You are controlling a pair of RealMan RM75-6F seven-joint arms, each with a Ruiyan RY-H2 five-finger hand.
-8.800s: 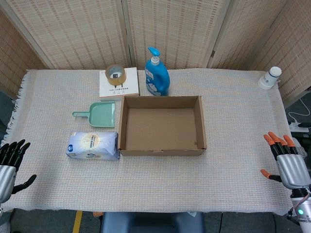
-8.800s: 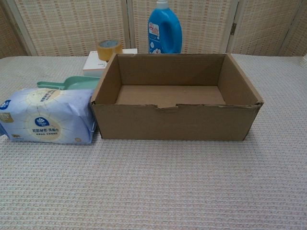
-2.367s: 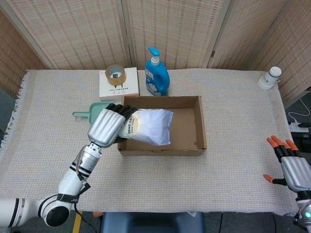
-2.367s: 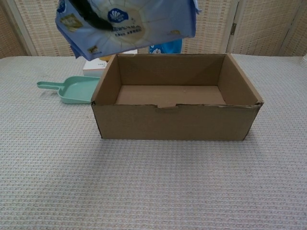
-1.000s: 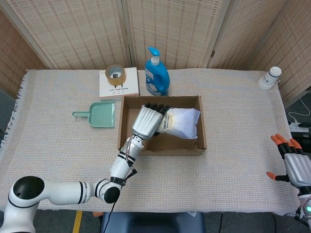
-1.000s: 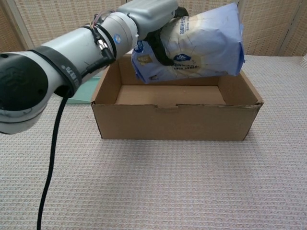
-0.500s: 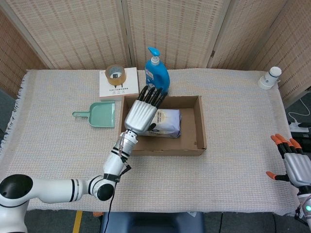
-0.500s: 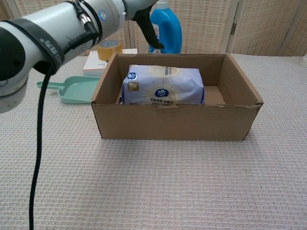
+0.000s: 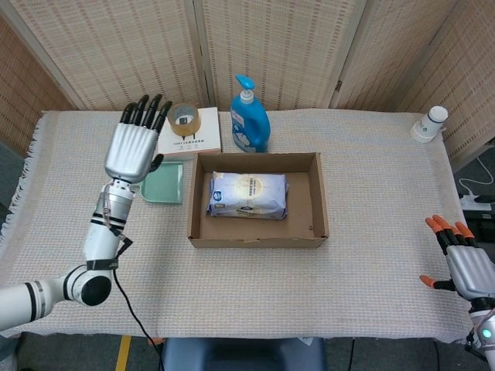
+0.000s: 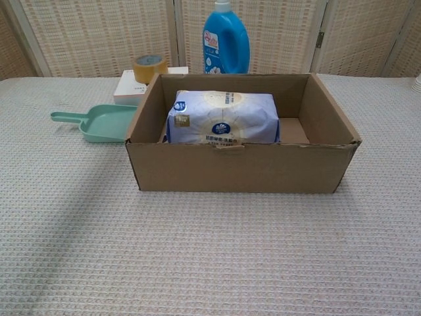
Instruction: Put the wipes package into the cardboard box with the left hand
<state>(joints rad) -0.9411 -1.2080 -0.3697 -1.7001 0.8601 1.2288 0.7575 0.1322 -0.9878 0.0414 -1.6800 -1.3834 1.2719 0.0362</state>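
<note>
The pale blue, pillow-shaped wipes package (image 9: 247,195) lies flat on the floor of the open brown cardboard box (image 9: 320,202), in the left part of it, with bare cardboard showing to its right. In the chest view the package (image 10: 222,117) sits close behind the box's near wall (image 10: 240,168), its printed face turned up and forward; whether it touches the left wall cannot be told from either view.

The left hand (image 9: 134,148), silver with black fingers (image 9: 144,110), is raised above the table well to the left of the box, palm spread flat and fingers extended apart, holding nothing. It hangs over the mint-green plastic dustpan (image 9: 164,182), hiding the handle in the head view; the chest view shows the whole scoop (image 10: 99,122) with its handle pointing left, just beside the box's left wall.

Behind the dustpan a roll of brown packing tape (image 9: 184,118) stands on a flat white box (image 9: 190,137). A blue pump bottle of detergent (image 9: 250,116) stands just behind the cardboard box's far wall.

The right hand (image 9: 465,262), silver with orange fingertips (image 9: 445,226), rests low at the right edge of the woven beige tablecloth (image 9: 371,270), fingers extended and empty. A small white cylindrical container (image 9: 430,123) stands at the far right corner.
</note>
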